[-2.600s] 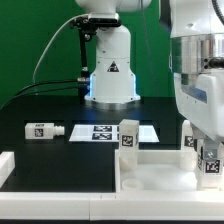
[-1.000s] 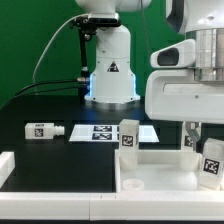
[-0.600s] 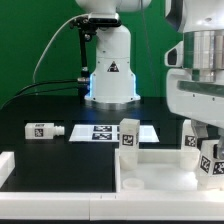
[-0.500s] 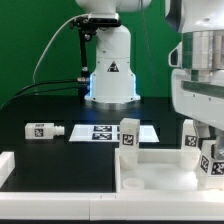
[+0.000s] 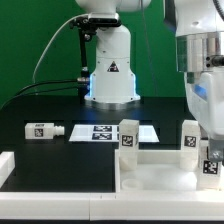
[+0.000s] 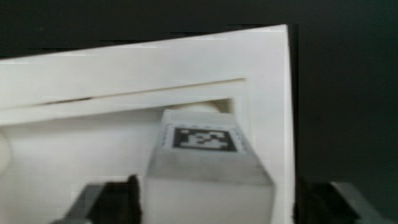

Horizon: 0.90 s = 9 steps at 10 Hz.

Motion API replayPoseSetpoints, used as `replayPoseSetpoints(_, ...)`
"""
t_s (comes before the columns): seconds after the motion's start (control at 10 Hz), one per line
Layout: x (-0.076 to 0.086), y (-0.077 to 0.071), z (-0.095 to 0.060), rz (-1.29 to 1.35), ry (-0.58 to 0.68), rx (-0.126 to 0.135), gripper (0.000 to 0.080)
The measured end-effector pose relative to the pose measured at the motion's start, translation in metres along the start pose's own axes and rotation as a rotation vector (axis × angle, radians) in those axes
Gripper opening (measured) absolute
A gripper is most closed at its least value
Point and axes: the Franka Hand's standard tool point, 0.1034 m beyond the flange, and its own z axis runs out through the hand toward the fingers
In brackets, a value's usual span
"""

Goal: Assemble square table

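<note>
Square table top [image 5: 160, 188] holds three upright legs [image 5: 128, 137] — gripper [image 6: 231, 205] spread apart either side of one leg [image 6: 205, 150].

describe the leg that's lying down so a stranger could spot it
Find the marker board lying flat on the black table. Beside it, toward the exterior view's left, is the leg. It alone lies on its side, apart from the top; the other legs stand upright.
</note>
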Motion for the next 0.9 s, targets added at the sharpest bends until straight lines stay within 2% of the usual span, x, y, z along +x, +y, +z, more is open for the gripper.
replayPoseSetpoints(0.1,-0.0048,-0.0007,-0.0004,-0.205,-0.001,0.006,0.0519)
replayPoseSetpoints(0.2,-0.0099,0.0005,0.0006,-0.329,-0.003,0.002,0.0623)
replayPoseSetpoints(0.3,-0.012,0.001,0.0009,-0.362,0.0,0.0,0.0641)
replayPoseSetpoints(0.6,-0.0092,0.0012,0.0016,-0.601,0.001,-0.002,0.0649)
replayPoseSetpoints(0.8,-0.0055,-0.0007,0.0046,-0.994,0.038,-0.008,0.0649)
replayPoseSetpoints(0.9,-0.0054,-0.0008,0.0051,-0.98,0.037,-0.005,0.0649)
